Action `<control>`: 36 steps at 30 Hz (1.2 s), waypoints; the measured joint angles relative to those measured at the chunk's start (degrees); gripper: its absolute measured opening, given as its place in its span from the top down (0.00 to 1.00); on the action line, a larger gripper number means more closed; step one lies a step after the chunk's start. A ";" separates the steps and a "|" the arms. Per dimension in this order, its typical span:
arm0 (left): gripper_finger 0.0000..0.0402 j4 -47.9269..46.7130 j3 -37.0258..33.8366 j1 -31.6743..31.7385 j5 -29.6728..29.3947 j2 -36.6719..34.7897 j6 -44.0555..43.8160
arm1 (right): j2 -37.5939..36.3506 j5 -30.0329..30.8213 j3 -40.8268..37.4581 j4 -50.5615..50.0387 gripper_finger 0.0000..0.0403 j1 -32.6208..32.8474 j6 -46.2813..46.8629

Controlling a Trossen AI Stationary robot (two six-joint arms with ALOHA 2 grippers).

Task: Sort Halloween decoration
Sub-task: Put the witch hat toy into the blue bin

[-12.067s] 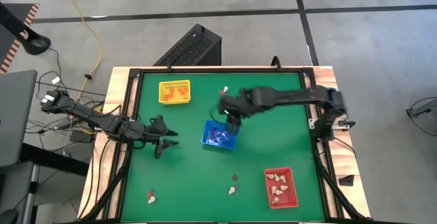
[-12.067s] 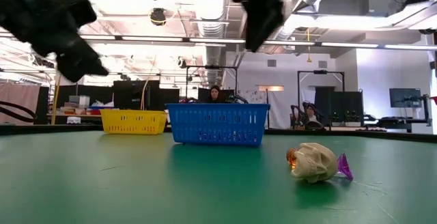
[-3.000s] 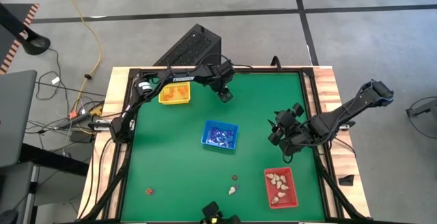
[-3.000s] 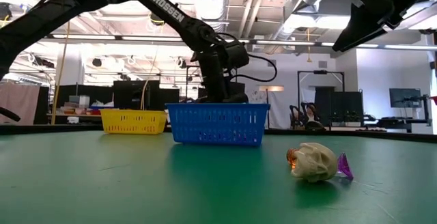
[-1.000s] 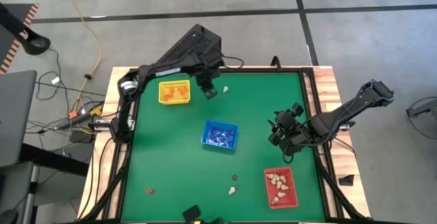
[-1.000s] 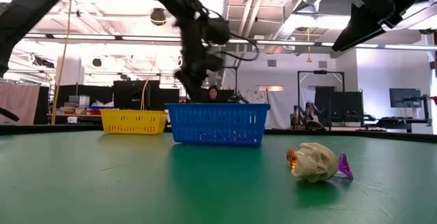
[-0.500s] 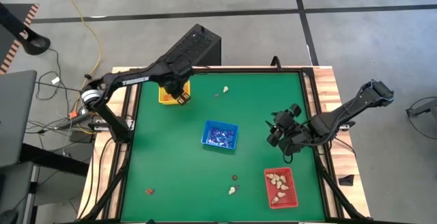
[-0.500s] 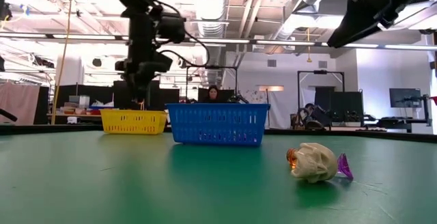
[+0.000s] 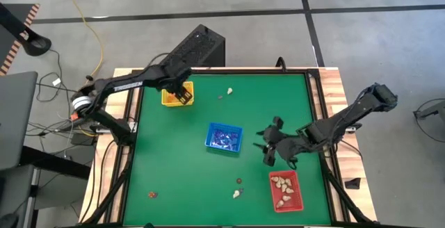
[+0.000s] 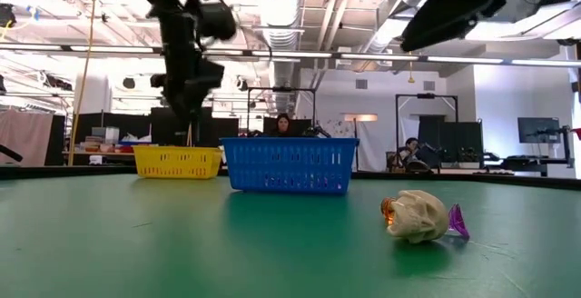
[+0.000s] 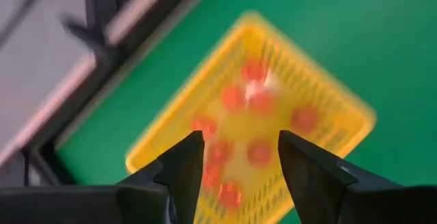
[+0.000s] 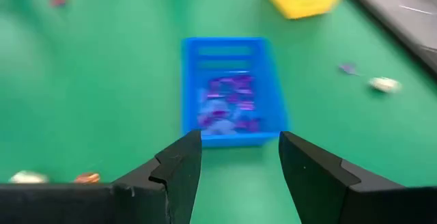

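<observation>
My left gripper (image 9: pixel 181 94) hangs open over the yellow tray (image 9: pixel 169 94). In the left wrist view, the tray (image 11: pixel 321 94) holds several orange trinkets (image 11: pixel 259 152) beneath the open fingers (image 11: pixel 239 142). My right gripper (image 9: pixel 268 151) hovers open right of the blue tray (image 9: pixel 224 137) and faces it; the right wrist view shows purple trinkets (image 12: pixel 229 108) inside that tray. Loose on the green mat lie a cream trinket (image 9: pixel 229 91), a dark one (image 9: pixel 220 96), another dark one (image 9: pixel 238 181), a cream one (image 9: pixel 236 193) and an orange one (image 9: pixel 151 194). The red tray (image 9: pixel 297 194) holds cream pieces.
The table (image 9: pixel 174 158) has a raised black frame around the green mat. In the low view a cream trinket (image 10: pixel 418 214) lies near the camera, with the blue tray (image 10: pixel 290 166) and yellow tray (image 10: pixel 177 162) farther back. A person sits in the room beyond the table.
My left gripper has swung from the far middle of the table toward the left edge and now stands over the yellow tray. My right gripper has moved from near the right edge toward the left and slightly toward the near edge, closer to the blue tray.
</observation>
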 joint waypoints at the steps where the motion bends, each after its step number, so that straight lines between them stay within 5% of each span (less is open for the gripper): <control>1: 0.55 3.60 -1.92 -0.46 0.00 -2.57 0.64 | 1.64 -2.33 0.00 2.12 0.44 -0.12 -1.78; 8: 0.55 46.68 -26.50 -13.01 16.20 -22.32 -4.68 | 14.14 -17.53 0.77 10.95 0.44 -0.76 -10.29; 12: 0.55 76.23 -40.45 -26.21 11.06 -26.22 -7.48 | 20.70 -24.04 3.71 12.62 0.44 -0.51 -8.82; 15: 0.55 87.14 -44.74 -35.28 4.16 -25.91 -3.97 | 25.44 -28.50 6.59 12.53 0.44 1.38 -7.97; 18: 0.55 87.61 -44.81 -41.32 -1.39 -25.58 0.75 | 29.43 -30.10 9.93 12.50 0.44 3.79 -9.98; 23: 0.55 87.31 -44.54 -46.81 -2.42 -25.54 6.46 | 36.20 -29.43 15.51 12.16 0.44 6.41 -18.17; 36: 0.55 85.38 -44.45 -48.47 -0.28 -26.06 6.79 | 45.17 -27.87 26.77 -1.62 0.49 6.67 -16.05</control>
